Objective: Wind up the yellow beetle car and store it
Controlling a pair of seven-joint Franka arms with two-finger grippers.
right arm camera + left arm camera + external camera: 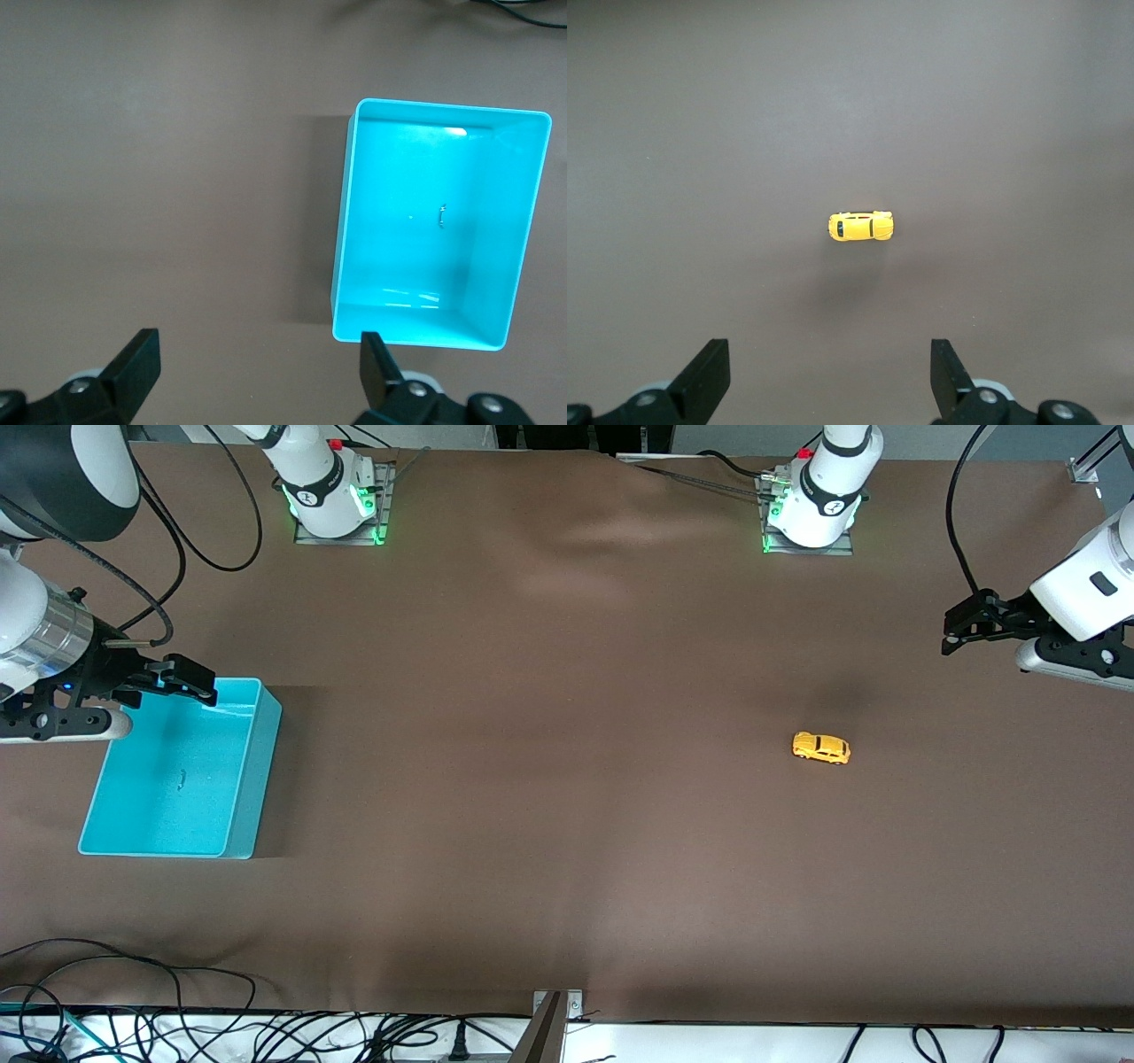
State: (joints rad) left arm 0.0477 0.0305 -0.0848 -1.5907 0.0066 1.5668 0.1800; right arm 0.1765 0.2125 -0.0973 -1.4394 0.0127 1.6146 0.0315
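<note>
- Front view: nearest the camera you have a tangle of black cables along the edge of the brown tabletop.
- Farther in, toward the right arm's end, a turquoise bin stands upright with its mouth open. It looks all but empty, apart from a tiny dark speck on its floor.
- Toward the left arm's end, well apart from the bin, the yellow beetle car sits on its wheels, alone on bare cloth. Nothing touches it, so neither winding nor storing looks begun.
- Your left hand hangs in the air over the tabletop near the car, not over it. Your right hand hangs over the bin's rim, probably parked there to wait for the storing step.
- Left wrist view: the car lies centred ahead of the left hand. Its fingers are spread wide and hold nothing, a stance that suits coming down around the small body.
- Right wrist view: the bin lies just ahead of the right hand, whose fingers are also spread wide and hold nothing. The car does not appear here.
</note>
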